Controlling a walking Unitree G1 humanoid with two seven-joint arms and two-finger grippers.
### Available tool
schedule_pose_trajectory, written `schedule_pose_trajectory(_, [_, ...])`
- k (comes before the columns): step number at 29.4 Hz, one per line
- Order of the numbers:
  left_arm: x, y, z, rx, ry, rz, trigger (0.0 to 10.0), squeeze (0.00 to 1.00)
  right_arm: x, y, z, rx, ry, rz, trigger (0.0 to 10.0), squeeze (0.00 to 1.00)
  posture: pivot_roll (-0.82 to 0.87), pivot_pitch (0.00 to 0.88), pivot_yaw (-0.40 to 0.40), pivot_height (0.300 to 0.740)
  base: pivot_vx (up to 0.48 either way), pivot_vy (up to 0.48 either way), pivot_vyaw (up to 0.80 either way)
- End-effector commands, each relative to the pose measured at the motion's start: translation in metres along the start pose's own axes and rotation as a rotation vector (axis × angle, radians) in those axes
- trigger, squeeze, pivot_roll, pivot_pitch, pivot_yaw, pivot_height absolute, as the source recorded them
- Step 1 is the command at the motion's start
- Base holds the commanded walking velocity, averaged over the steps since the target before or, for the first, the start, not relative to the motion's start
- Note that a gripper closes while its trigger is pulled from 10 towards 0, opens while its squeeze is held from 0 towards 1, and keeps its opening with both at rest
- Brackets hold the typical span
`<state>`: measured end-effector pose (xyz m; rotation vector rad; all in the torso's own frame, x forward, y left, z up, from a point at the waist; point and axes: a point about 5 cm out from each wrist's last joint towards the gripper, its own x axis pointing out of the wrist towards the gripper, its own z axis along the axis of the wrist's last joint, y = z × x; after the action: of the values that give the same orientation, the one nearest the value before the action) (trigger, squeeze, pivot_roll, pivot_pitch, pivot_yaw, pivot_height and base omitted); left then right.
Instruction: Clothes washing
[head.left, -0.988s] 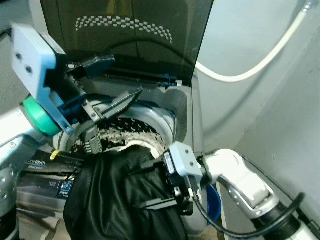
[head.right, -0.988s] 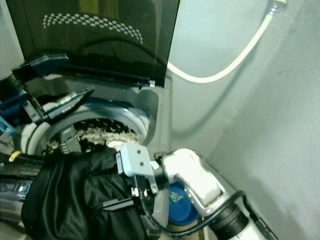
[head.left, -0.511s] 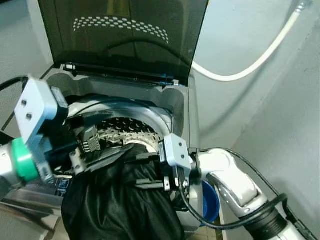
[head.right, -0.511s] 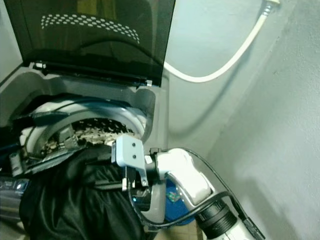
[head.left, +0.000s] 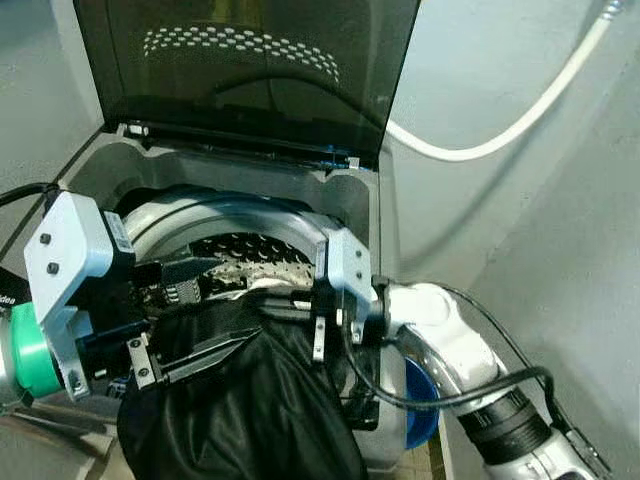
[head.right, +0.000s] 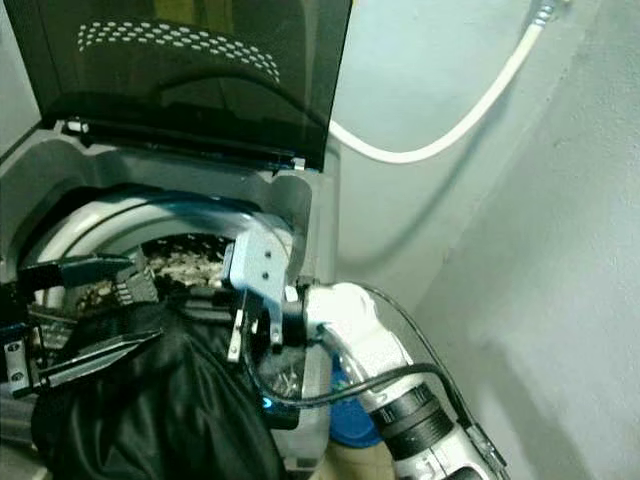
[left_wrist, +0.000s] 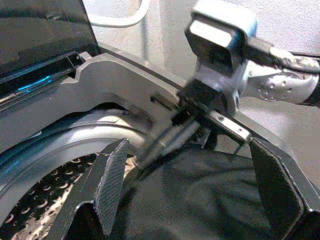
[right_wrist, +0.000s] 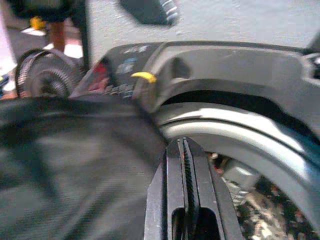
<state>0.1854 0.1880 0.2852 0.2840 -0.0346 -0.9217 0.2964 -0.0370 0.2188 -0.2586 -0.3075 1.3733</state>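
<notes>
Black garment (head.left: 250, 400) lies mostly outside, draped over the near rim of the washer (head.left: 365, 215). My left gripper (head.left: 185, 320) is spread apart beside it, my right gripper (right_wrist: 186, 200) pressed together (nothing inside). Loading approx. half done.

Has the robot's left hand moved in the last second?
Yes. The left hand dropped from up by the lid to the black garment.

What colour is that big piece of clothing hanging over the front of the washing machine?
The garment is plain black, clearest in the left eye view.
</notes>
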Motion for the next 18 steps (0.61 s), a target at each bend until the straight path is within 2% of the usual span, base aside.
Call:
schedule_pose_trajectory(1, [-0.001, -0.003, 0.002, 0.007, 0.011, -0.016, 10.0, 0.00, -0.007, 0.001, 0.006, 0.013, -0.016, 0.051, 10.0, 0.00, 0.25, 0.063, -0.030, 0.740, 0.000, 0.000, 0.00])
schedule_pose_trajectory(2, [-0.001, -0.003, 0.002, 0.007, 0.011, -0.016, 10.0, 0.00, -0.007, 0.001, 0.006, 0.013, -0.016, 0.051, 10.0, 0.00, 0.25, 0.063, -0.030, 0.740, 0.000, 0.000, 0.00])
schedule_pose_trajectory(4, [-0.001, -0.003, 0.002, 0.005, 0.010, -0.019, 10.0, 0.00, -0.023, 0.009, 0.018, 0.023, -0.004, 0.198, 10.0, 0.00, 0.25, 0.063, -0.030, 0.740, 0.000, 0.000, 0.00])
schedule_pose_trajectory(8, [-0.001, -0.004, 0.001, 0.004, 0.010, -0.021, 10.0, 0.00, -0.028, 0.012, 0.022, 0.024, 0.001, 0.241, 10.0, 0.00, 0.25, 0.063, -0.030, 0.740, 0.000, 0.000, 0.00])
schedule_pose_trajectory(9, [-0.001, -0.003, 0.001, 0.004, 0.012, -0.024, 10.0, 0.00, -0.040, 0.019, 0.028, 0.015, 0.026, 0.314, 10.0, 0.21, 0.24, 0.065, -0.023, 0.740, 0.000, 0.000, 0.00])
schedule_pose_trajectory(10, [-0.001, -0.003, 0.001, 0.004, 0.012, -0.024, 10.0, 0.00, -0.040, 0.019, 0.028, 0.015, 0.026, 0.314, 10.0, 0.21, 0.24, 0.065, -0.023, 0.740, 0.000, 0.000, 0.00])
schedule_pose_trajectory(11, [0.000, -0.002, 0.001, 0.004, 0.012, -0.027, 10.0, 0.00, -0.045, 0.021, 0.029, 0.013, 0.041, 0.338, 10.0, 1.00, 0.24, 0.066, -0.020, 0.740, 0.000, 0.000, 0.00])
schedule_pose_trajectory(18, [0.002, 0.000, 0.003, 0.008, 0.009, -0.040, 10.0, 0.00, -0.053, 0.031, 0.027, -0.002, 0.111, 0.424, 10.0, 1.00, 0.23, 0.066, -0.014, 0.740, 0.000, 0.000, 0.00])
